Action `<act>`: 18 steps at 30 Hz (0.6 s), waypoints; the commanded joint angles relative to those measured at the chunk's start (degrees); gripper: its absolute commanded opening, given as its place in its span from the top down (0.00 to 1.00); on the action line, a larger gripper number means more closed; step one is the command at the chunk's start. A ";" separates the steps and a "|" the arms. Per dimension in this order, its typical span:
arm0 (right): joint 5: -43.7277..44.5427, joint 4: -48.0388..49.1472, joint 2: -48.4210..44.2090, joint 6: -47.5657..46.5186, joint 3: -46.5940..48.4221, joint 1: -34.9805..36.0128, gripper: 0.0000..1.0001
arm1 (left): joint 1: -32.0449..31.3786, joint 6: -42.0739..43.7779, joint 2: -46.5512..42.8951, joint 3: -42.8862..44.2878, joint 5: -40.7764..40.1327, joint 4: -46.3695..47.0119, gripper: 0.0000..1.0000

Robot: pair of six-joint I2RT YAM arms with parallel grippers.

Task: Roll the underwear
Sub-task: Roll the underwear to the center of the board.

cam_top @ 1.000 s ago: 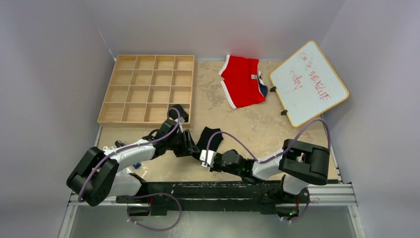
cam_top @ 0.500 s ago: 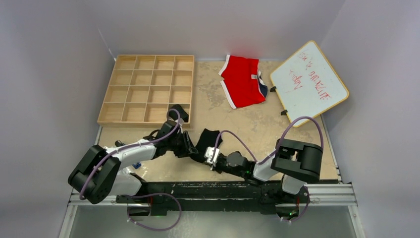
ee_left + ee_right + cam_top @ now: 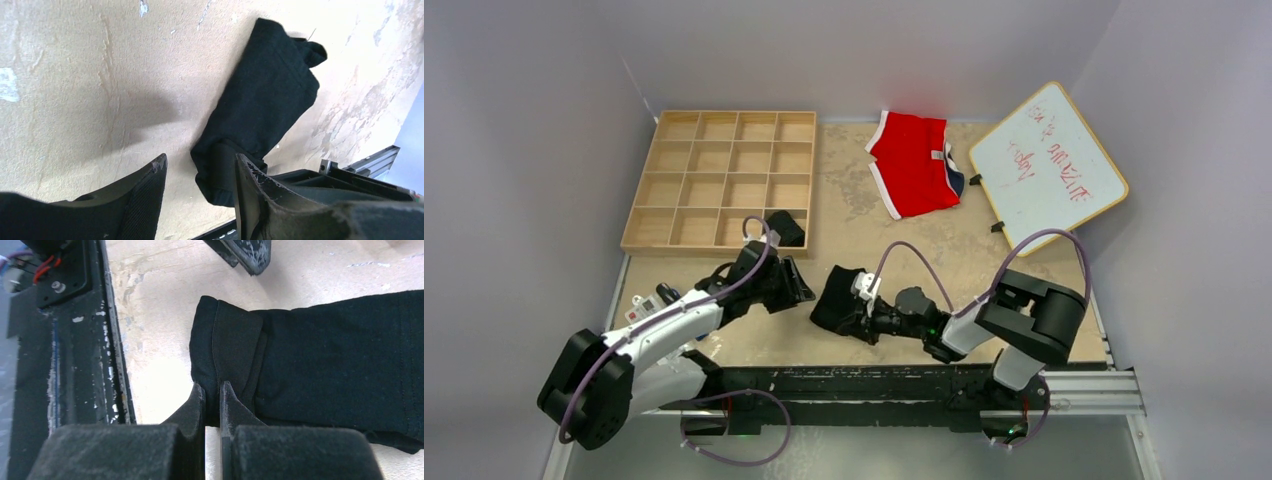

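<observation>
Black underwear (image 3: 838, 296): lies on the desk (image 3: 924, 262) near its front edge, between the two arms.
Long axis: runs from near to far, leaning slightly to the right at the far end. The near end is folded over on itself and points toward the front rail (image 3: 874, 381).
Far end: flat on the desk, with one small corner bunched up.
Right fingers (image 3: 192, 407): drawn almost together on the folded near end, pinching its doubled edge. They reach in from the right, across the garment's length.
Left fingers (image 3: 145, 197): parted about halfway and holding nothing. They hover just beside the garment's left edge, with both cloth and bare desk showing through the gap.
Second black underwear (image 3: 786, 228): a small dark bundle in the near-right compartment of the wooden grid tray (image 3: 724, 113), well apart from the first piece.
Around: red briefs (image 3: 912, 165) with white trim lie spread at the back of the desk. A whiteboard (image 3: 1046, 168) with red writing leans at the far right.
In the way: the front rail sits close to the folded end — only a narrow strip of desk separates them.
</observation>
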 commanded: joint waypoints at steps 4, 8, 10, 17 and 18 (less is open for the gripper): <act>-12.85 -4.21 0.44 13.61 1.31 -6.19 0.98 | 0.40 1.13 -4.75 2.00 -2.47 -1.20 0.51; -19.10 -4.55 3.97 21.96 3.33 -10.92 0.97 | 0.39 1.37 -5.52 1.57 -1.98 -0.80 0.51; -21.14 -2.61 5.83 25.58 3.36 -12.66 0.96 | 0.39 1.38 -5.84 1.23 -1.54 -0.60 0.51; -25.89 1.43 14.09 38.36 4.07 -17.14 0.95 | 0.40 1.78 -7.03 -0.06 0.16 0.86 0.50; -26.21 2.62 15.22 40.20 3.91 -17.73 0.94 | 0.43 1.98 -7.14 -0.21 0.78 1.32 0.50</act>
